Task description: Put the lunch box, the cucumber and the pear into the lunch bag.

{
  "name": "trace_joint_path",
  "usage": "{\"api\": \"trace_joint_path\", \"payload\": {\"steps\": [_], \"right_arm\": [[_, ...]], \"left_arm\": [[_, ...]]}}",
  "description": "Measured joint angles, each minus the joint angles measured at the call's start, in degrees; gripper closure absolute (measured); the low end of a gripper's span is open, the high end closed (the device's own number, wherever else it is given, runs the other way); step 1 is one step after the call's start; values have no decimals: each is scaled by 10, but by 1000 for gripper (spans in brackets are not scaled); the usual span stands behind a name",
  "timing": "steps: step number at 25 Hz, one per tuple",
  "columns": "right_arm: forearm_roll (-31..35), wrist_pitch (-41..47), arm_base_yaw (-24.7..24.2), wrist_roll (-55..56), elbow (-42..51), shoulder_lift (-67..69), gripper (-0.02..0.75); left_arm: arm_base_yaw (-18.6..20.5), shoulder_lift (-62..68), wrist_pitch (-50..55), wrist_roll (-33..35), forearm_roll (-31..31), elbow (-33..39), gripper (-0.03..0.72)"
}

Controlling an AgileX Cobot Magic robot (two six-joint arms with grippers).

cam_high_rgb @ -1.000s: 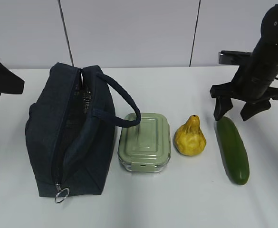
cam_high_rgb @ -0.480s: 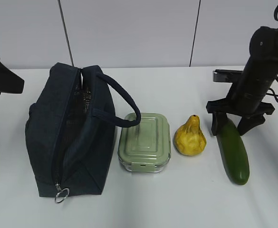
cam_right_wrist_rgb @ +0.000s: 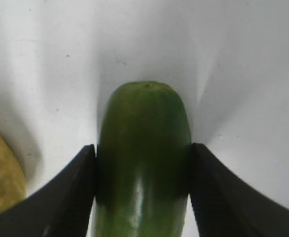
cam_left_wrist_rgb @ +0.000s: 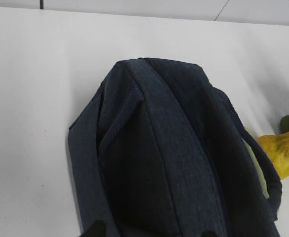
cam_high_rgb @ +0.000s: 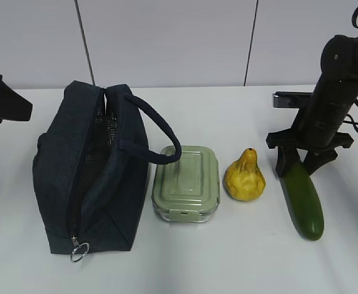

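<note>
White tabletop (cam_high_rgb: 240, 257): we lean our right gripper (cam_high_rgb: 302, 164) steeply down, fingers (cam_right_wrist_rgb: 65, 197) clamped on the cucumber (cam_high_rgb: 302, 199); left pincer's part open.

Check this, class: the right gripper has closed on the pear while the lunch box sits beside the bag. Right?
Not quite. The right gripper has closed on the cucumber, as the right wrist view shows. The pear lies untouched; the lunch box does sit beside the bag.

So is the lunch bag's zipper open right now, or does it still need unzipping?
Open. In the exterior view the lunch bag shows a dark gap along its top, with the ring pull at the near end. Nothing is visibly inside.
</note>
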Motion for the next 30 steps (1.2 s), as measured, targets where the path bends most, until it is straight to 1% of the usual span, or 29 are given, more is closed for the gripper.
{"api": "trace_joint_path", "payload": {"steps": [3, 8, 14, 21, 24, 30], "right_arm": [[-1, 10, 0, -1, -6, -1, 328], [-12, 40, 0, -3, -46, -24, 328], [-12, 62, 0, -3, -98, -67, 330], [35, 81, 4, -16, -143, -97, 330], [39, 88, 23, -23, -160, -101, 330], [42, 83, 100, -24, -196, -101, 330]], "left_arm": [[0, 0, 9, 7, 0, 0, 340], [0, 0, 24, 18, -1, 0, 337], [0, 23, 66, 36, -26, 0, 327], [0, 75, 81, 42, -30, 0, 326], [0, 92, 86, 57, -41, 0, 326], [0, 100, 97, 81, -64, 0, 326]]}}
